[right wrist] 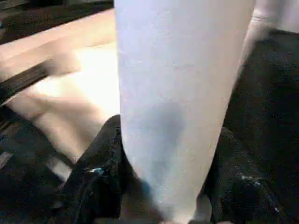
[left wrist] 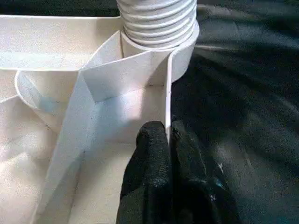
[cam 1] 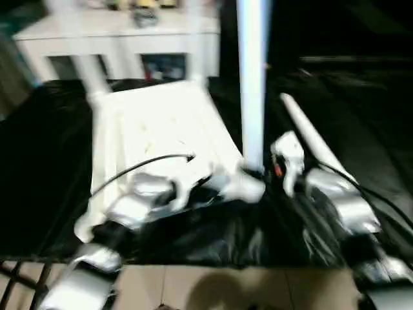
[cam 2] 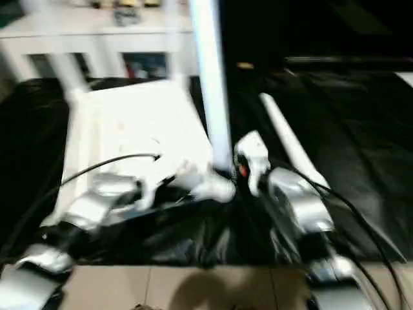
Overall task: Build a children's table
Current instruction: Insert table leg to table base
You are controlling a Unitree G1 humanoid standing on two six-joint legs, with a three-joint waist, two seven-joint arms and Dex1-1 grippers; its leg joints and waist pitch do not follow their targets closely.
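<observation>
The white tabletop [cam 1: 161, 129] lies underside up on a black cloth. An upright white leg [cam 1: 251, 84] stands in its near right corner socket [left wrist: 159, 51], its ribbed end [left wrist: 156, 21] entering the socket. My right gripper [right wrist: 163, 154] is shut on this leg low down, one black finger [right wrist: 100, 172] on each side. My left gripper [left wrist: 167, 140] is shut on the tabletop's thin rim wall just beside that socket. Another leg [cam 1: 87, 64] stands at the far left corner. A fourth-looking loose leg [cam 1: 310, 135] lies on the cloth to the right.
A white cabinet [cam 1: 116, 39] with small items on top stands behind the tabletop. The black cloth [cam 1: 361, 110] spreads wide to the right. Pale floor tiles [cam 1: 213, 287] show at the near edge. A black cable [cam 1: 135, 166] arcs over the tabletop from my left arm.
</observation>
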